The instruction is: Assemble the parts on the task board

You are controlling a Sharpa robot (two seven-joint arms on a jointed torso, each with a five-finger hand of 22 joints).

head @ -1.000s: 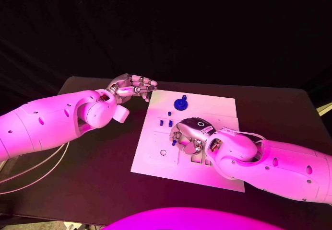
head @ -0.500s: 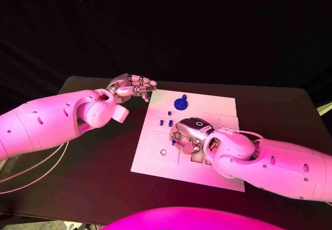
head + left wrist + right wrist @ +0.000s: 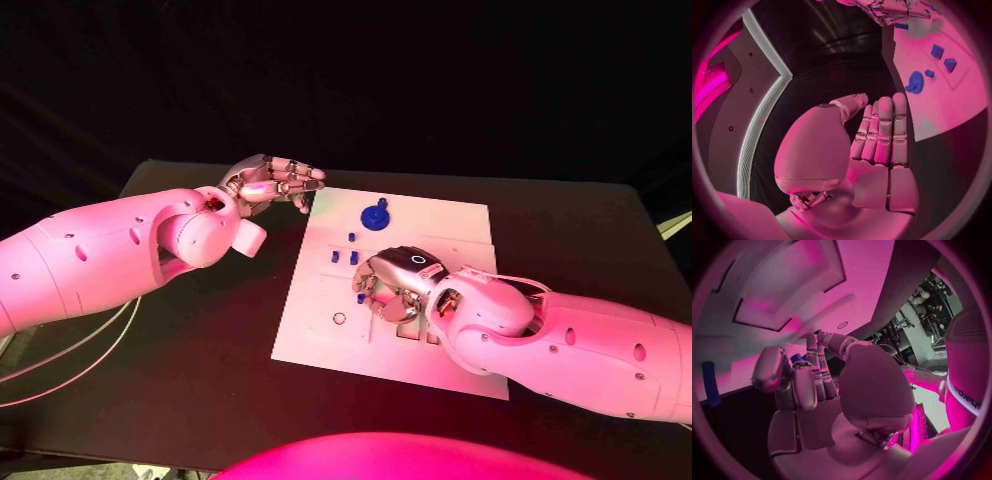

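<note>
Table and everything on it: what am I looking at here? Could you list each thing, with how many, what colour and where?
Table: one, black, under everything.
Task board: one, white, flat in the middle of the table.
Round part: one, blue, near the board's far edge.
Small parts: several, blue, on the board between the round part and the right hand; exact count unclear.
Left hand: one, silver, fingers together, holding nothing, over the table beside the board's far left corner.
Right hand: one, silver, fingers curled down on the board's middle; something small and blue shows between its fingertips.
</note>
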